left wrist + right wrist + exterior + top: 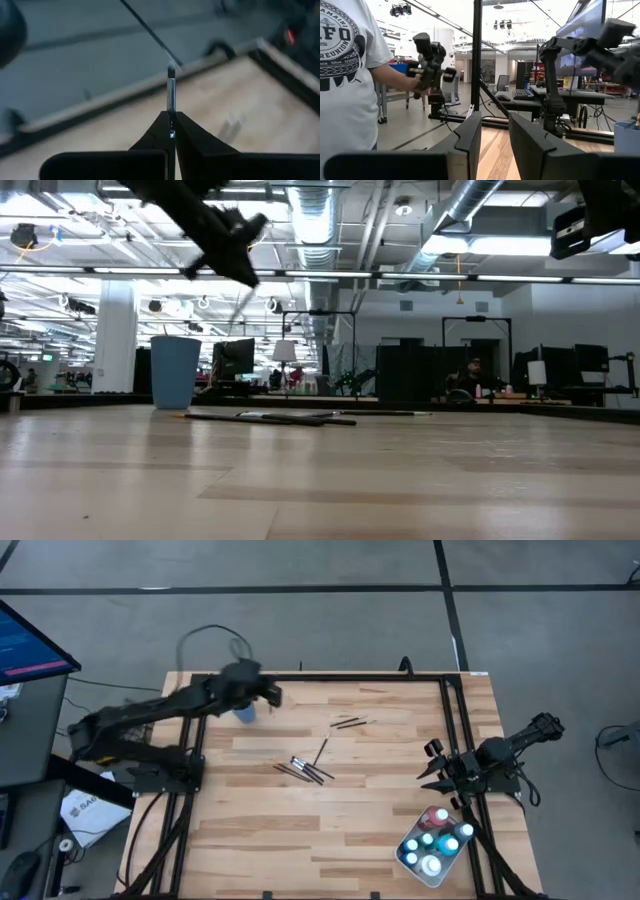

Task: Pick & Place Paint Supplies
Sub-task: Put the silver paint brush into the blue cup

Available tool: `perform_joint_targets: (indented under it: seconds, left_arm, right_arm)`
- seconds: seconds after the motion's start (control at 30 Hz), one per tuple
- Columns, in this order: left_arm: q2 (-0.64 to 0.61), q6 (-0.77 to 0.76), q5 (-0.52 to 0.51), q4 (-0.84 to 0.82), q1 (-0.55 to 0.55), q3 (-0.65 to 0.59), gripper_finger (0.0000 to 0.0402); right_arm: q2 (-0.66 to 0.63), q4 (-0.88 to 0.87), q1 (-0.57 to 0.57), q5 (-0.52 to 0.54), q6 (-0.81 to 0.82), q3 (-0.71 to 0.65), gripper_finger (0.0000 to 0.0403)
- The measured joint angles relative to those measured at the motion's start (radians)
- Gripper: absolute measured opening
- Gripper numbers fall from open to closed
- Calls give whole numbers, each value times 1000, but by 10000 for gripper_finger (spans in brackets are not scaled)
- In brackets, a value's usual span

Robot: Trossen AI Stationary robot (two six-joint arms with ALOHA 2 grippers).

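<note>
Left gripper (pixel 171 131) | clamped on paintbrush (pixel 171 90) | brush sticks out past fingertips, above blue cup (pixel 245 713)

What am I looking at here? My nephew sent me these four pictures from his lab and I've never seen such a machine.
It is a robot with two dark arms at a wooden table, tidying paint supplies. One picture looks straight down, one looks level across the tabletop, and two come from cameras on the arms' wrists.

The left pincer is shut on a thin paintbrush, held up in the air near a blue cup. More brushes lie loose mid-table. A white tray near the right front corner holds small paint bottles.

The right pincer waits at the table's right edge, a gap showing between its fingers and nothing in it. Its camera also catches a person standing beyond the table.
</note>
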Motion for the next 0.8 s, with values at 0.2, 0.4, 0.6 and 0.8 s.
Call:
perform_joint_targets:
  seconds: [0.2, 0.4, 0.6, 0.8]
  left_arm:
    - [-217, 48, -237, 43, 1, -114, 0]
    - [-312, 159, -375, 163, 30, -245, 0]
    - [-328, 186, -396, 315, 65, -420, 0]
    - [-328, 156, -396, 426, 85, -550, 0]
  right_arm:
    - [0, 0, 0, 0, 0, 0, 92]
    - [0, -1, 0, 0, 0, 0, 92]
    - [0, -1, 0, 0, 0, 0, 92]
    - [0, -1, 0, 0, 0, 0, 92]
